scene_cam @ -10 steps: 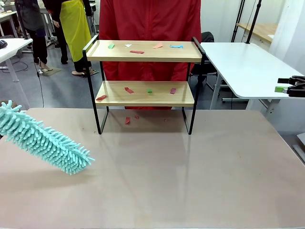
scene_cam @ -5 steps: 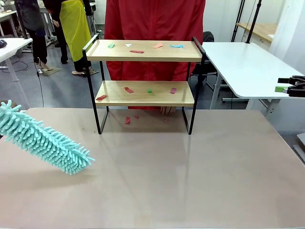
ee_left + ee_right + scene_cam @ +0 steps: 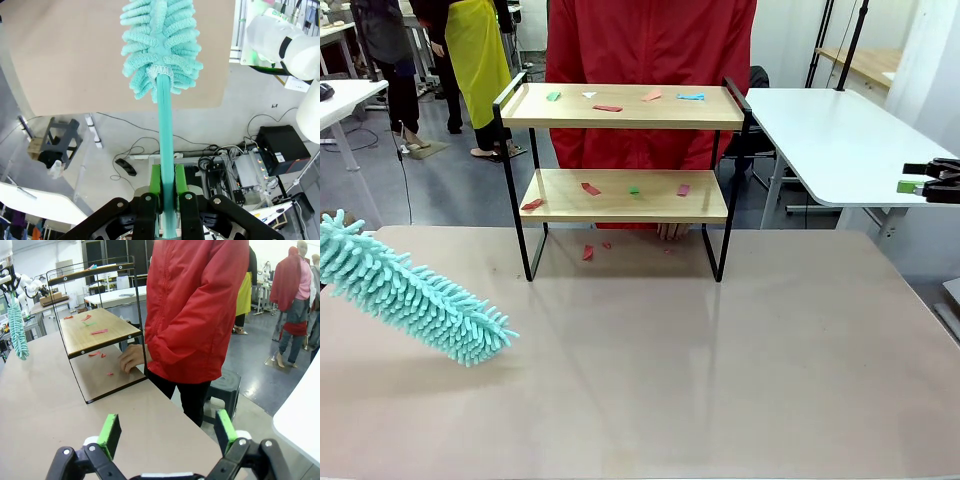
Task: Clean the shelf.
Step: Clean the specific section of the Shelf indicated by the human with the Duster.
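Note:
The shelf [image 3: 620, 118] stands at the table's far middle, two wooden boards in a black frame. Coloured paper scraps [image 3: 607, 108] lie on both boards, and a few more lie on the table under it. My left gripper [image 3: 167, 186] is shut on the handle of a teal fluffy duster [image 3: 161, 40]. The duster [image 3: 415, 292] hangs tilted over the table's left side, well short of the shelf. My right gripper [image 3: 167, 434] is open and holds nothing; it sits off the table's right edge [image 3: 920, 180]. In the right wrist view the shelf [image 3: 95, 335] is at the left.
A person in a red jacket [image 3: 645, 45] stands right behind the shelf, one hand [image 3: 131, 358] resting on the table under the lower board. A white table [image 3: 830, 130] stands at the right. The beige tabletop [image 3: 700, 370] lies bare in front of the shelf.
The person has shifted slightly to the right and their hand has come to rest on the table behind the shelf. The duster and both grippers have stayed put.

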Robot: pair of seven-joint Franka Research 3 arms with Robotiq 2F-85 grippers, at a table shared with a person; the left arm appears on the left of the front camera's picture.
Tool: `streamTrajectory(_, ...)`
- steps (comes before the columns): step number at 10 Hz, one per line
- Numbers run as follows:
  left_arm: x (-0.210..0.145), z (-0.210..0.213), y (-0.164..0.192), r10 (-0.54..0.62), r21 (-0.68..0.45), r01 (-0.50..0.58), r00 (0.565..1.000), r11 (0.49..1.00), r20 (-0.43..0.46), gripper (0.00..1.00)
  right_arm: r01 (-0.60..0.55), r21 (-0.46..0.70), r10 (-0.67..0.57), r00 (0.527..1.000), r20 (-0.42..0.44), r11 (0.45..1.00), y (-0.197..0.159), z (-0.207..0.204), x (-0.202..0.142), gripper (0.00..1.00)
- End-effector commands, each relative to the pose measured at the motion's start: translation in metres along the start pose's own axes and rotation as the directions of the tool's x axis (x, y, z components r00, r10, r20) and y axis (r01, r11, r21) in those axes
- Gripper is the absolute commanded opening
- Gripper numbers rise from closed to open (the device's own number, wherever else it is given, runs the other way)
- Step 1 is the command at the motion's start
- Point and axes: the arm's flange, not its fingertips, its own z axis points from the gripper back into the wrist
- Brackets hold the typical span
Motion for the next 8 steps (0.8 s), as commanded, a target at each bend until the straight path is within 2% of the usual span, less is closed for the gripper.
streamTrajectory(1, -0.003, 0.004, -0.001, -0.003, -0.002, 0.003, 1.000, 1.000, -0.010, 0.13, 0.012, -0.015, -0.012, 1.000, -0.009, 1.000, 0.001, -0.002, 0.009, 1.00)
streamTrajectory(4, 0.000, 0.000, 0.000, 0.000, 0.000, 0.000, 1.000, 1.000, 0.000, 0.13, 0.012, -0.015, -0.012, 1.000, -0.009, 1.000, 0.001, -0.002, 0.009, 1.00)
streamTrajectory(5, 0.008, -0.005, 0.000, 0.006, 0.040, -0.011, 0.993, 0.999, 0.114, 0.13, 0.012, -0.015, -0.012, 1.000, -0.009, 1.000, 0.001, -0.002, 0.009, 1.00)
streamTrajectory(8, 0.028, -0.039, -0.011, -0.014, 0.046, -0.001, 0.948, 0.999, 0.317, 0.13, 0.012, -0.015, -0.012, 1.000, -0.009, 1.000, 0.001, -0.002, 0.009, 1.00)
